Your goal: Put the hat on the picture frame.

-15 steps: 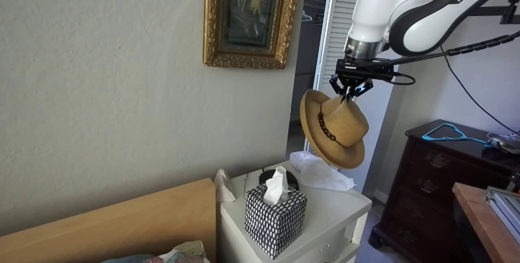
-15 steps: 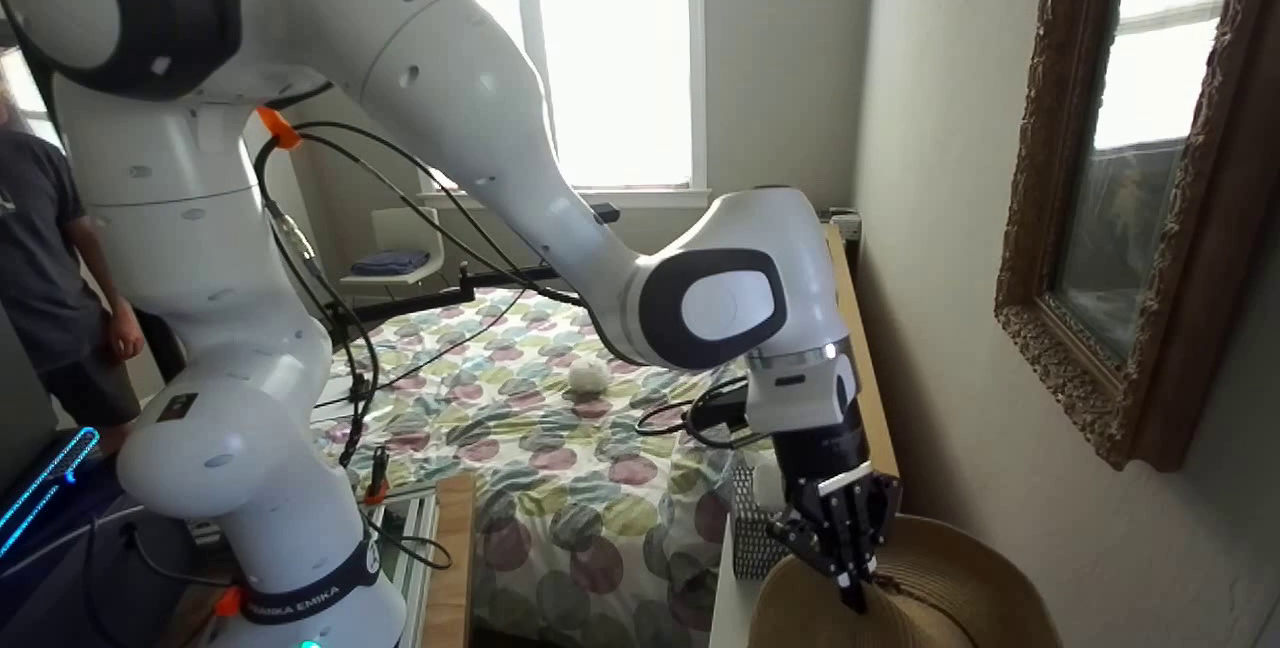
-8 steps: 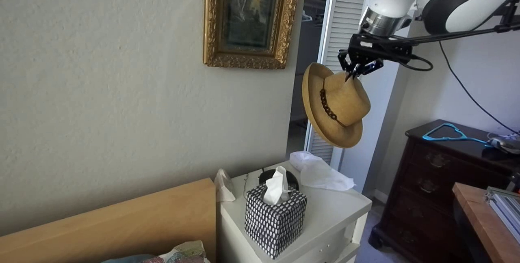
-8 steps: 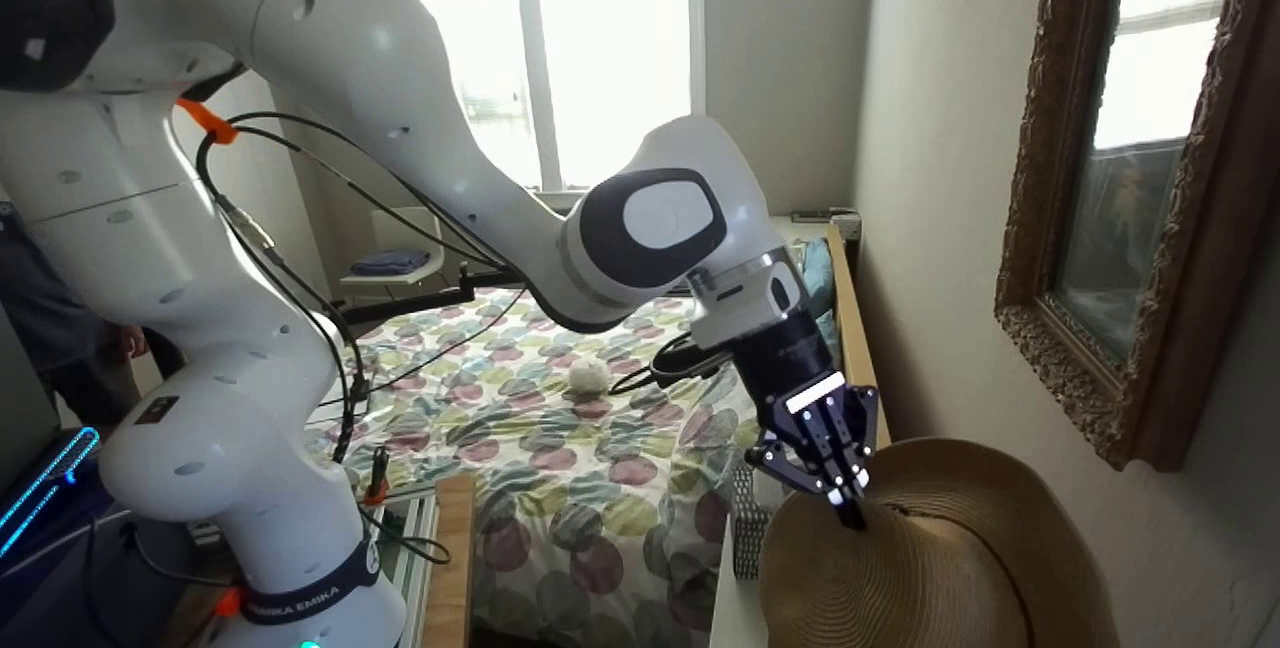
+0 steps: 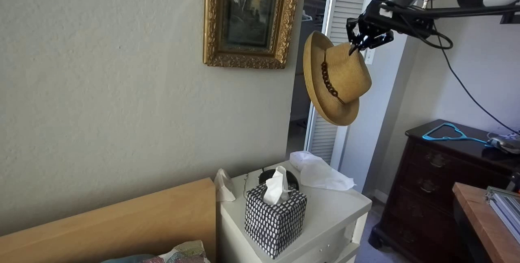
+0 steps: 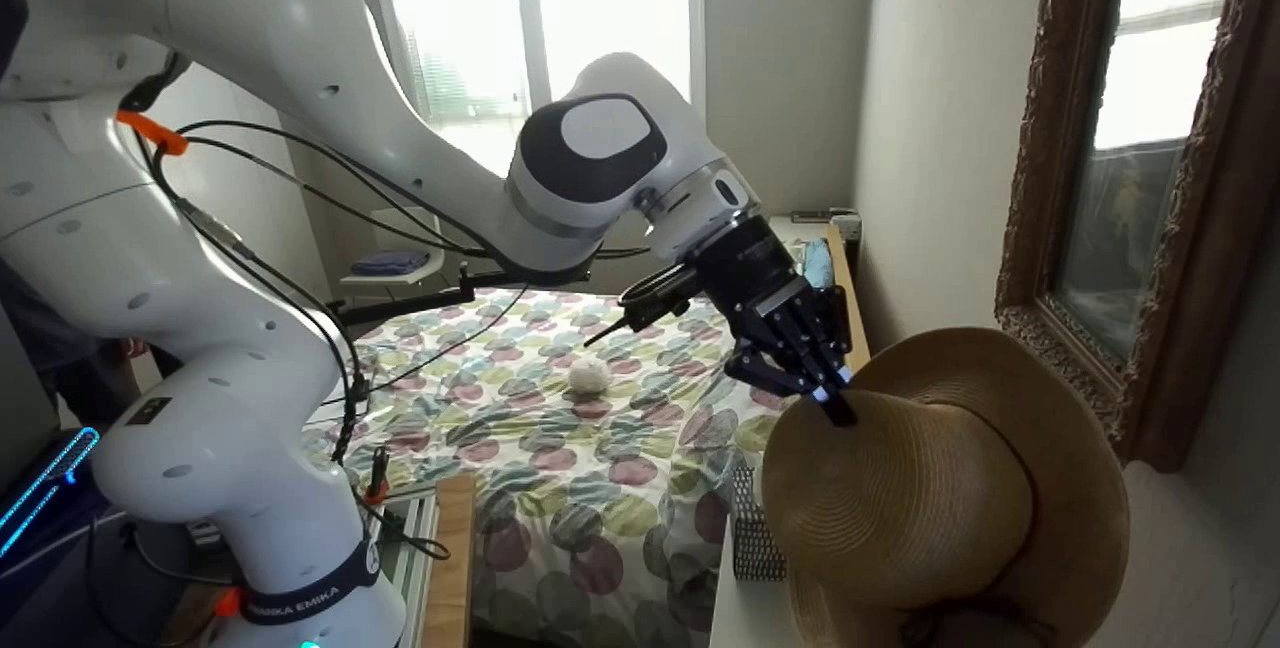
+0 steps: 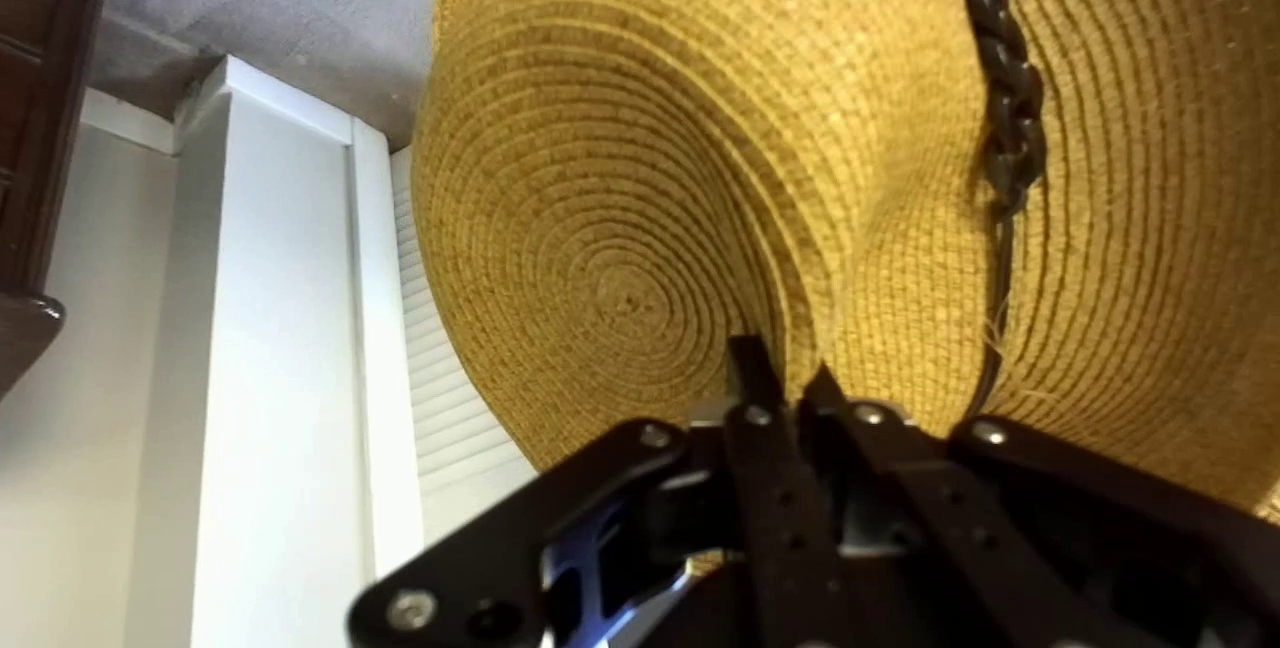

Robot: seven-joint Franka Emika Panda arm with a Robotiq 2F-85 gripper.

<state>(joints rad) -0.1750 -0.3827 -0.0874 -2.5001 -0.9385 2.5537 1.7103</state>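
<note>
The tan straw hat [image 5: 345, 72] with a dark chain band hangs in the air, brim tilted toward the wall. My gripper [image 5: 352, 50] is shut on a pinched fold of its crown. The hat [image 6: 915, 498] and the gripper [image 6: 838, 415] also show in an exterior view. In the wrist view the crown of the hat [image 7: 640, 228] fills the middle, with the fingertips [image 7: 785, 378] on either side of the fold. The gold picture frame [image 5: 245, 61] hangs on the wall, left of the hat and mostly higher. The frame [image 6: 1035, 178] also shows in an exterior view, its lower corner partly behind the brim.
A white nightstand [image 5: 335, 202] stands below, with a checkered tissue box [image 5: 276, 218] and white tissue paper [image 5: 323, 173]. A wooden headboard [image 5: 134, 218] lies along the wall. A louvered door [image 5: 350, 7] and a dark dresser [image 5: 410, 165] stand behind. A bed [image 6: 560, 488] spreads beside the arm.
My gripper has risen steadily with the hat held in it, from low over the nightstand to near the height of the frame's lower edge. The wrist has tilted more toward the wall.
</note>
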